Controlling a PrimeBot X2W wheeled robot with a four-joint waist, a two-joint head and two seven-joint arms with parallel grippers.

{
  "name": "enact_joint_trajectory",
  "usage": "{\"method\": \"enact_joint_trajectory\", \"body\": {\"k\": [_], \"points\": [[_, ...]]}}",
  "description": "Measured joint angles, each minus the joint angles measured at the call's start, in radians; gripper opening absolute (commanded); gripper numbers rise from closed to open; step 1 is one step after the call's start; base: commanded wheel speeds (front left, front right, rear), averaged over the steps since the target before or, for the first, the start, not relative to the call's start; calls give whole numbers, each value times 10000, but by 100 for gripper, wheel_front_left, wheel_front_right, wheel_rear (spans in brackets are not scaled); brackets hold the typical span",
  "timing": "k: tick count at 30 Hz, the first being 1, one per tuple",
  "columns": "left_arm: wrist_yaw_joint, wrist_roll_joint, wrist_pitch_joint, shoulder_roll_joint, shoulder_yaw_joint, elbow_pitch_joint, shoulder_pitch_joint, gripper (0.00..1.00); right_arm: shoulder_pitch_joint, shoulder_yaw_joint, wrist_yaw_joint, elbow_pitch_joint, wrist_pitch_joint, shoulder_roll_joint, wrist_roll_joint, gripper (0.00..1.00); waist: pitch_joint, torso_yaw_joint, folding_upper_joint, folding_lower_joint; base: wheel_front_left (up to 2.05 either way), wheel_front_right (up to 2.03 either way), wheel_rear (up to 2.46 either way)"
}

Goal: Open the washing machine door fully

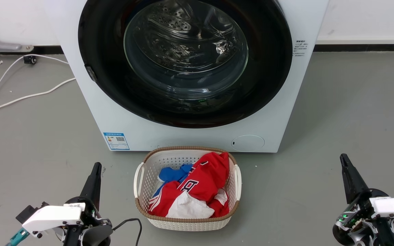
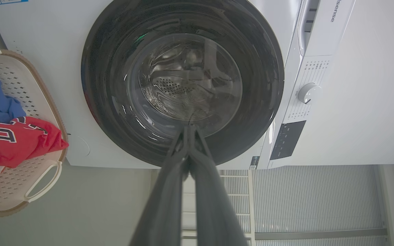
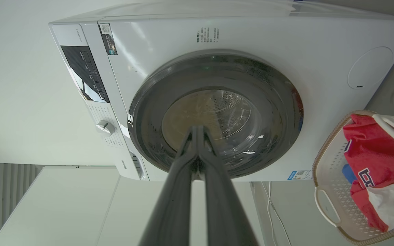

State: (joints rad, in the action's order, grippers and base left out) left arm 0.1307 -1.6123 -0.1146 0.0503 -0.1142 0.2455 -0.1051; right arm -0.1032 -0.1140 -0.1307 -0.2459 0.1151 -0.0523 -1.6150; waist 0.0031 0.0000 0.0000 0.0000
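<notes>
At the far side of the grey floor, the washing machine door, a large round glossy black disc with a bulging clear glass centre, sits shut and flush against the white front-loading machine. A small dark catch shows on the door's left edge. Both arms hang low and near, well apart from the door: the left gripper at the near left and the right gripper at the near right. Each has its two long dark fingers pressed together, pinching nothing. Between them, just before the machine, stands a white perforated plastic basket with a brown woven rim, heaped with red, blue and white clothes. Nothing of the opening looks begun. The likeliest trouble is a slip: the catch is small and the black ring slick, so closed fingertips could skate off it. An arm reaching low could also nudge the basket. A thin white cable lies on the floor at the far left, where the base might snag it.
</notes>
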Motion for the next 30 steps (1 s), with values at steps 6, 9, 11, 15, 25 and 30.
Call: {"method": "enact_joint_trajectory", "body": {"k": [6,9,11,15,25,30], "points": [[0,0,0,0,0,0,0,0,0,0,0,0,0,0,0,0,0,0,0,0,0,0,0],[0,0,0,0,0,0,0,0,0,0,0,0,0,0,0,0,0,0,0,0,0,0,0],[2,2,0,0,0,0,0,0,0,0,0,0,0,0,0,0,0,0,1,0,0,0,0],[0,0,0,0,0,0,0,0,0,0,0,0,0,0,0,0,0,0,0,0,0,0,0],[-4,2,6,-48,35,355,321,100,308,12,15,-353,-2,23,-4,100,-1,0,0,0,0,0,0],[-25,119,222,-65,82,303,485,100,479,19,17,-416,-198,50,77,100,4,0,0,1,0,0,0]]}}
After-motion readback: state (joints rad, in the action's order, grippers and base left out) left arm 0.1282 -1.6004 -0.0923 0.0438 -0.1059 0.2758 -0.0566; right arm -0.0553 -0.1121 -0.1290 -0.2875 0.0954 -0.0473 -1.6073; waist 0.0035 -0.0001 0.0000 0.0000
